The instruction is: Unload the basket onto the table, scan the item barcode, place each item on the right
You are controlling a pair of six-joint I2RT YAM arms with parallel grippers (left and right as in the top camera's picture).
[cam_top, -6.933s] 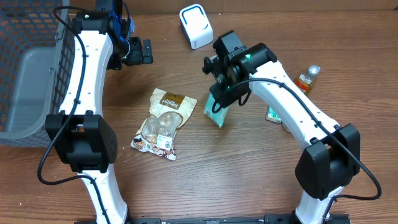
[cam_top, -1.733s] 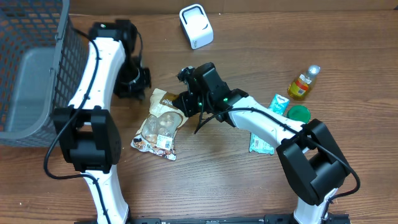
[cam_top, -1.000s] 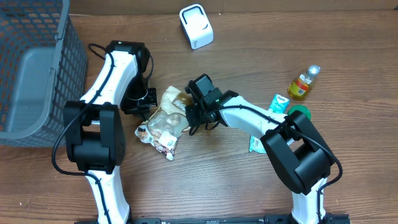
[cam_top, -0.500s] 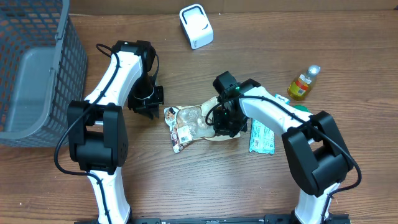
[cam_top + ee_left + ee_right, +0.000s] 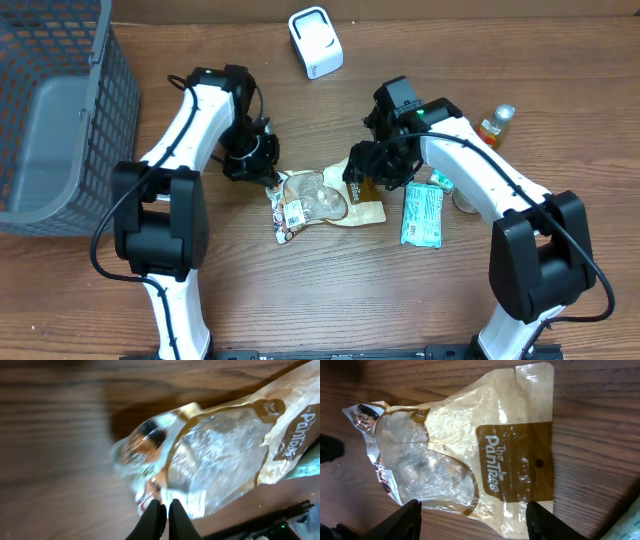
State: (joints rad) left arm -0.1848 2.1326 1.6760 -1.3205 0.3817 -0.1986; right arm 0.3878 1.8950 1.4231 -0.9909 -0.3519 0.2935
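The item, a clear and tan snack bag (image 5: 325, 200), lies flat on the wood table with its white barcode label (image 5: 292, 213) facing up near its left end. My left gripper (image 5: 268, 180) is shut, and its tips (image 5: 161, 509) sit over the bag's (image 5: 220, 450) corner beside the label (image 5: 194, 501). Whether film is pinched does not show. My right gripper (image 5: 368, 172) hovers open over the bag's tan header end. In the right wrist view the bag (image 5: 470, 445) lies below the gripper (image 5: 475, 520), untouched. The white scanner (image 5: 315, 42) stands at the back.
A dark wire basket (image 5: 50, 100) fills the left edge. A teal packet (image 5: 422, 213) lies right of the bag, under the right arm. A small yellow bottle (image 5: 492, 127) stands at the far right.
The bag slid right and now lies flat with the label up. My right gripper opened and let it go, rising toward the back right. My left gripper moved in to the bag's left corner.
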